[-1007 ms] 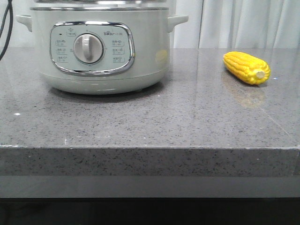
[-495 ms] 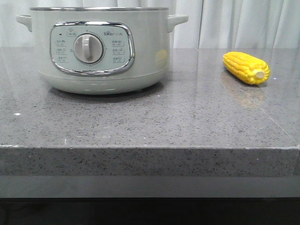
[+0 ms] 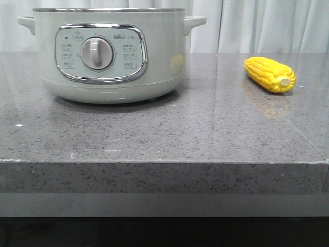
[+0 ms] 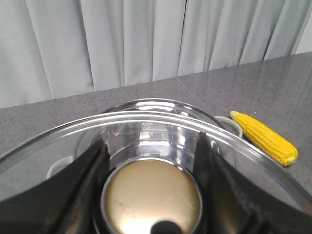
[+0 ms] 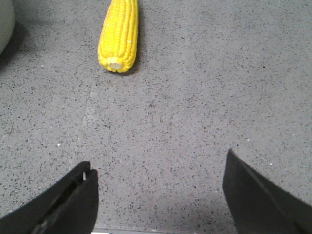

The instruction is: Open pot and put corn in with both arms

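Note:
The pale green-white pot (image 3: pixel 113 56) stands at the back left of the counter with no lid on its metal rim. My left gripper (image 4: pixel 151 144) is shut on the round gold knob (image 4: pixel 152 197) of the glass lid (image 4: pixel 146 117) and holds it above the pot, whose rim (image 4: pixel 156 102) shows through the glass. The yellow corn (image 3: pixel 270 74) lies on the counter to the right of the pot, its pale cut end toward the front; it also shows in the left wrist view (image 4: pixel 265 138). My right gripper (image 5: pixel 158 163) is open and empty over the counter, with the corn (image 5: pixel 119 34) ahead of it. Neither gripper shows in the front view.
The grey speckled counter (image 3: pixel 205 134) ends in a front edge low in the front view. White curtains (image 3: pixel 267 25) hang behind it. The pot's side (image 5: pixel 4 19) shows at the corner of the right wrist view.
The lid's rim, just above the pot one second ago, has risen out of the top of the front view. The corn has not moved.

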